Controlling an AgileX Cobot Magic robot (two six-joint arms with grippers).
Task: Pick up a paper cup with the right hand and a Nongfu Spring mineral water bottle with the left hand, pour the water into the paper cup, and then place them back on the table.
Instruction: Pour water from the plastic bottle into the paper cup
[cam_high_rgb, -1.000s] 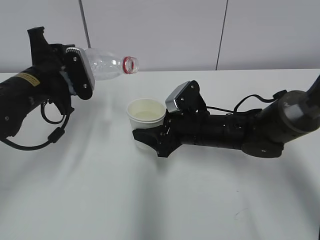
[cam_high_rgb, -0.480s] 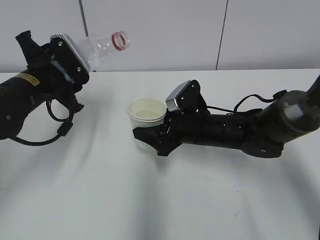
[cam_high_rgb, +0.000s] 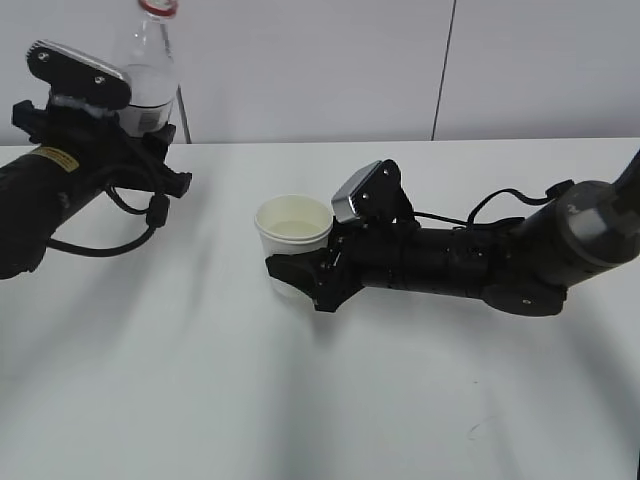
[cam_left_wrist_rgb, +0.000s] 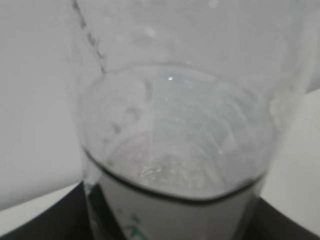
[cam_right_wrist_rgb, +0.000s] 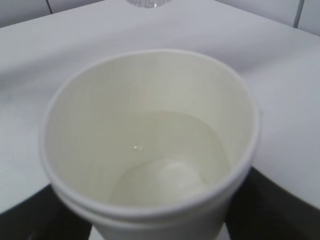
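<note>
The clear water bottle (cam_high_rgb: 148, 62) stands upright in my left gripper (cam_high_rgb: 140, 125) at the far left, held above the table, its red neck ring at the top edge. In the left wrist view the bottle (cam_left_wrist_rgb: 175, 130) fills the frame, its label low between the jaws. The white paper cup (cam_high_rgb: 291, 240) sits mid-table with water in it, and my right gripper (cam_high_rgb: 295, 275) is shut around its lower body. The right wrist view looks down into the cup (cam_right_wrist_rgb: 150, 145), which holds clear water.
The white table (cam_high_rgb: 300, 400) spreads to all sides. A grey panelled wall stands behind. The right arm (cam_high_rgb: 500, 260) lies low across the right half of the table.
My left gripper has swung the bottle from tilted toward the cup up to upright. The cup and the right arm have not moved.
</note>
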